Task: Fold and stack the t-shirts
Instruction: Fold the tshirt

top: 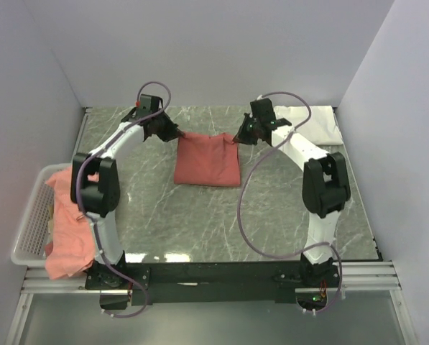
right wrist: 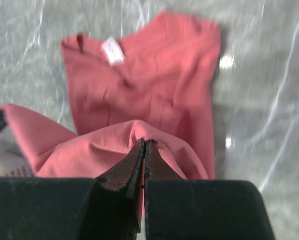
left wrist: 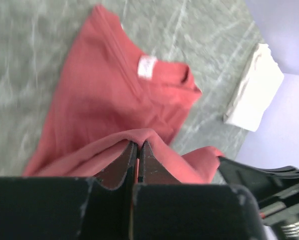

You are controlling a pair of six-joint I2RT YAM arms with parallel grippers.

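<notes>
**Q:** Where is the shirt, and what has hold of it?

**A:** A coral t-shirt [top: 208,159] lies at the far middle of the tabletop [top: 200,230], doubled into a rough rectangle. The left pincer [left wrist: 137,146] is clamped tight on a pleat of cloth at the shirt's far left corner. The right pincer [right wrist: 143,144] is clamped the same way on the far right corner. Both pinched folds stand up off the surface. The rest lies flat, with a small white neck label [left wrist: 147,66] showing.

**Q:** How will it handle?

**A:** I judge it light, thin and limp. It drapes and wrinkles away from each grip and has no stiffness to keep a shape. Corners and hems look like the best places to take it, both at once and kept level, so the edge between them does not sag. It seems unlikely to tear or break.

**Q:** And the surroundings?

**A:** The tabletop is dark green with a marble pattern, smooth and glinting, so cloth should slide easily on it. A folded white t-shirt [top: 322,123] sits in the far right corner. A white mesh basket [top: 27,230] rests against the near left edge and holds a heap of coral t-shirts [top: 67,223]. Pale lavender walls [top: 221,50] close in the far side and both flanks, near the arms.
</notes>
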